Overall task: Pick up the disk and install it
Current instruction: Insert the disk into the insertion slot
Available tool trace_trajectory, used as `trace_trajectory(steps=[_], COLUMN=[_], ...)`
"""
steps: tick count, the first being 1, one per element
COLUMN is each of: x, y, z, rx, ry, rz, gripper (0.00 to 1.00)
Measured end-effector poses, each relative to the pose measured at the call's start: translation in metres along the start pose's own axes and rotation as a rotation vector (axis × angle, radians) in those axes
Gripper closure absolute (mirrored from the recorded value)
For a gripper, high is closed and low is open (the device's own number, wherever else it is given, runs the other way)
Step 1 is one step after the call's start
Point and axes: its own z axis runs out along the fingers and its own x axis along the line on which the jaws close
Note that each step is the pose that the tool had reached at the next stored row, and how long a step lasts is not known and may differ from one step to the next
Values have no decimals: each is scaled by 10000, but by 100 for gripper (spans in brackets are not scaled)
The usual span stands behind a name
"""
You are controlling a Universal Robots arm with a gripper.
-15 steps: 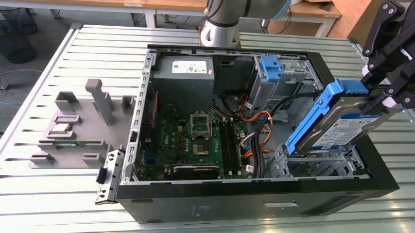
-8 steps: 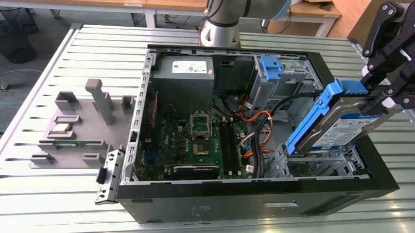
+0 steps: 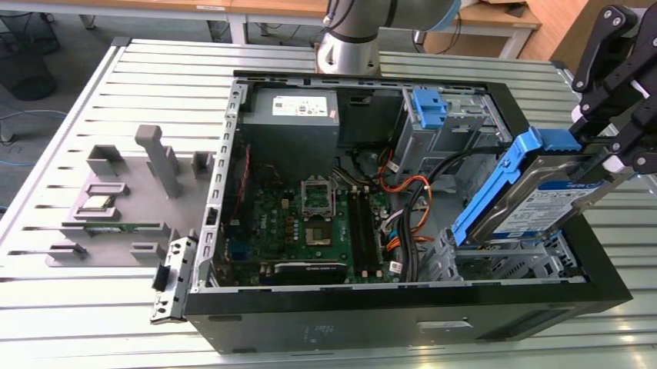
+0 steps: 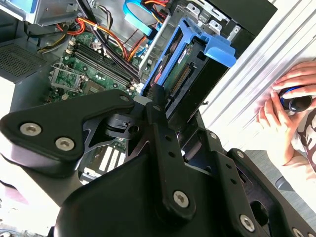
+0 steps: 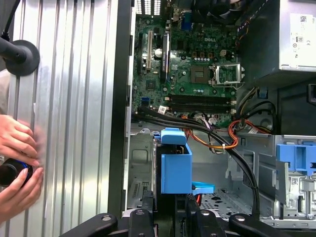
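Slatted aluminium table (image 3: 103, 69) fills the workspace, carrying an open black computer case (image 3: 411, 311) that lies directly beneath the pincer (image 3: 605, 160). A grey fixture block (image 3: 123, 192) sits on the table well away from the pincer, across the case. Inside the case, the green motherboard (image 3: 308, 223) lies below and off to one side of the pincer, and the metal drive cage (image 3: 513, 257) stands just under it. The pincer is clamped on one end of the disk (image 3: 544, 204), which hangs tilted, its lower end just above or within the cage; which of the two cannot be told. The disk looks dense and rigid, smooth on its metal faces and likely sensitive to knocks, so the blue bracket's side rails seem the safest hold, away from the connector edge. Beyond the case wall, a person's hand (image 5: 17, 148) rests on the table.
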Motion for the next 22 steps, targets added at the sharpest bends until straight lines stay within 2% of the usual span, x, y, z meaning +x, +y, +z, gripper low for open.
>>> trace_trajectory(steps=[12,22], x=[2,4], y=[-21,-44], z=[22,71], rx=[0,1], ry=[2,-8], rz=[0,28], gripper=[65,65])
